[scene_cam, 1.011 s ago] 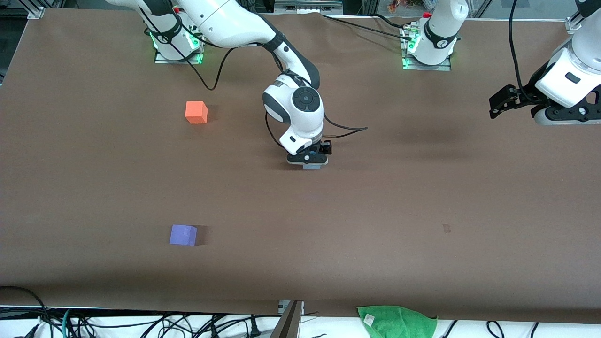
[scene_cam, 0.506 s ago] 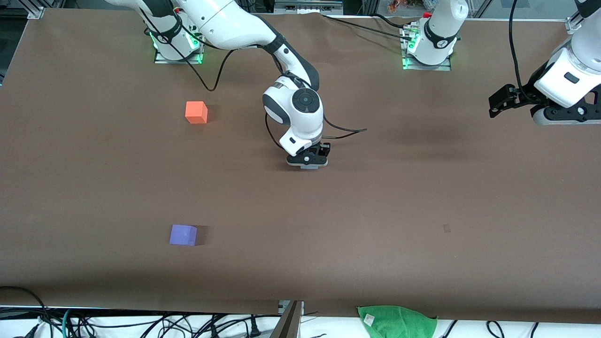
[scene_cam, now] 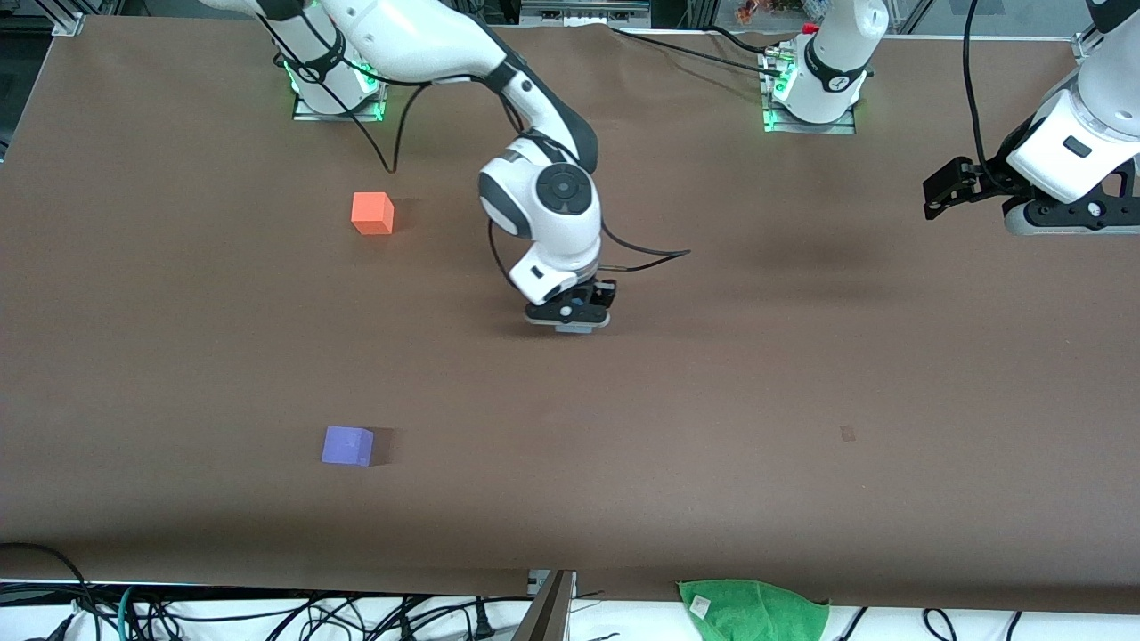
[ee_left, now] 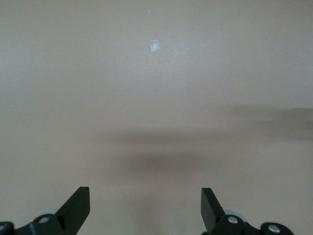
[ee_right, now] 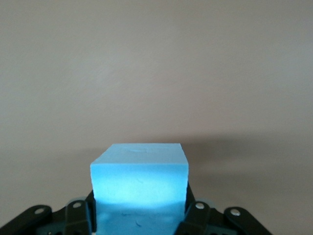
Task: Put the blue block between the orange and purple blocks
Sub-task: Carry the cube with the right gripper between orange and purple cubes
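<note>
The blue block is a light sky-blue cube clamped between the fingers of my right gripper. In the front view my right gripper hangs just over the middle of the table and its hand hides most of the block. The orange block sits toward the right arm's end, near the bases. The purple block sits nearer the front camera, almost straight below the orange one in that view. My left gripper waits open and empty above the left arm's end, with bare table under it in the left wrist view.
A black cable trails from the right wrist over the table. A green cloth lies off the table's front edge. A small pale mark shows on the brown table.
My right gripper, with the blue block in it, has shifted slightly toward the right arm's end of the table. My left arm has stayed almost still.
</note>
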